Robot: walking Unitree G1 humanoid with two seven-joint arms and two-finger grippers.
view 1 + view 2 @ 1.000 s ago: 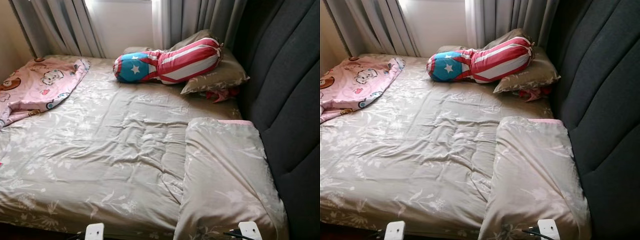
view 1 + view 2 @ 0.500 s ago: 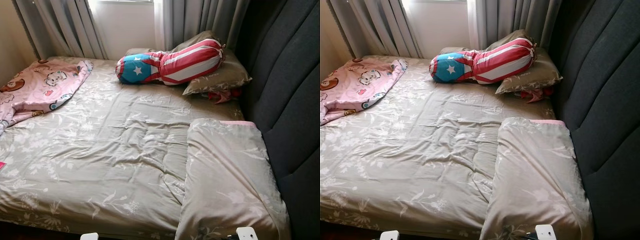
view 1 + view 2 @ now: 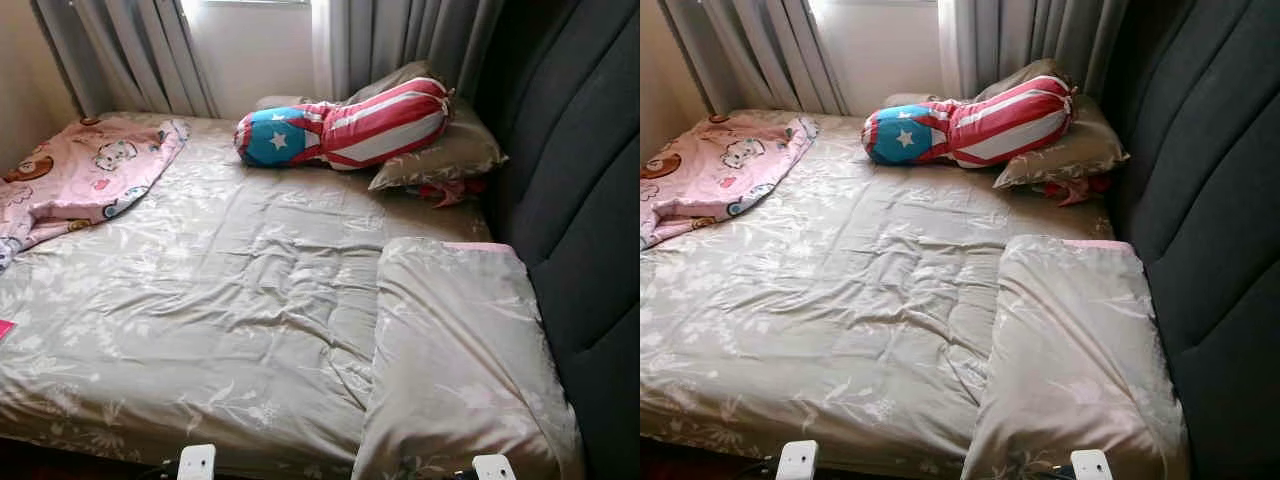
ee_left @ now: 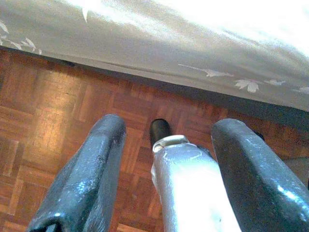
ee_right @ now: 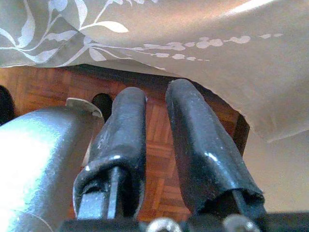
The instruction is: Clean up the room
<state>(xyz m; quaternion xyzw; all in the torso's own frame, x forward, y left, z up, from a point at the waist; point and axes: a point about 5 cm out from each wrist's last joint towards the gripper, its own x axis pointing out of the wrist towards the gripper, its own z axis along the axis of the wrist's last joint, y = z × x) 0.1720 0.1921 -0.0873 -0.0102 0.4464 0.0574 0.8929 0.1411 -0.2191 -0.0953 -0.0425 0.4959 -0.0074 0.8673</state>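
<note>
A bed [image 3: 230, 300] with a wrinkled taupe floral cover meets a dark grey padded headboard [image 3: 580, 180]. Daylight comes through grey curtains [image 3: 400, 40]. The floor [image 4: 43, 121] is reddish wood parquet.

Beige floral bedspread [image 3: 230, 290], pink cartoon blanket [image 3: 80, 175] (stars-and-stripes bolster [image 3: 345, 125]).

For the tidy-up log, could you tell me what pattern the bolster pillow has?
Red and white stripes, with a blue end bearing white stars; the bolster pillow shows best in the left eye view.

Both arms hanging low at the near edge. Left gripper [image 4: 166, 145] pointing down, fingers spread wide apart. Right gripper [image 5: 155, 125] pointing down, fingers nearly together.
</note>
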